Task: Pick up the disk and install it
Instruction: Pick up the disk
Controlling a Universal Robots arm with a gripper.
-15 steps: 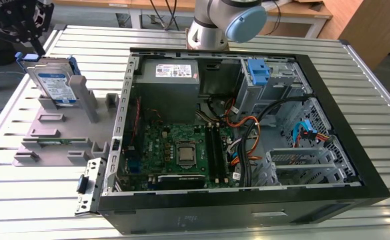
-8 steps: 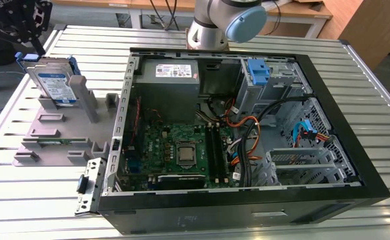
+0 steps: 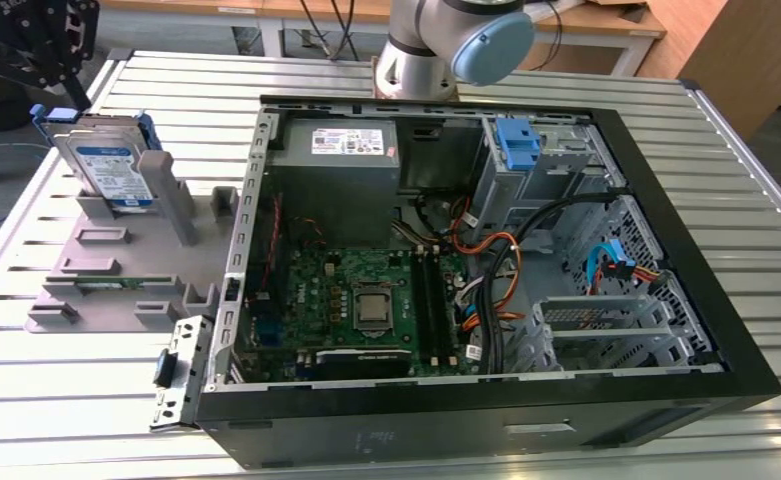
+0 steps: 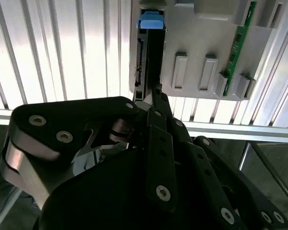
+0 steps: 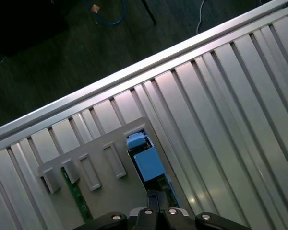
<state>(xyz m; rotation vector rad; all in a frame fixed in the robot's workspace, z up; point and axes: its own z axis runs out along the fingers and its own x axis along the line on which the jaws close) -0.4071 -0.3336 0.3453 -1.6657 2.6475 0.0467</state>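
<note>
pick-up step: gripper (image 4: 151, 98) hangs over the upright disk (image 3: 107, 165); it is shut and empty; grasp needs alignment with disk's edge.

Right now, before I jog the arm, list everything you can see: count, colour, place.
disk: 1, silver with blue rails, upright in the holder
holder: 1, grey, on the table, at the exterior view's left of the case
green board: 1, green, lying in the holder
case: 1, black, open, mid-table
power supply: 1, grey, inside the case, near the arm's base
motherboard: 1, green, case floor
latch: 1, blue, upright inside the case
cables: several, orange, black and blue, inside the case
table: 1, silver, slatted, under everything
arm: 1, grey with a blue cap, behind the case
gripper: 1, black, close over the disk's top edge; contact unclear
</note>
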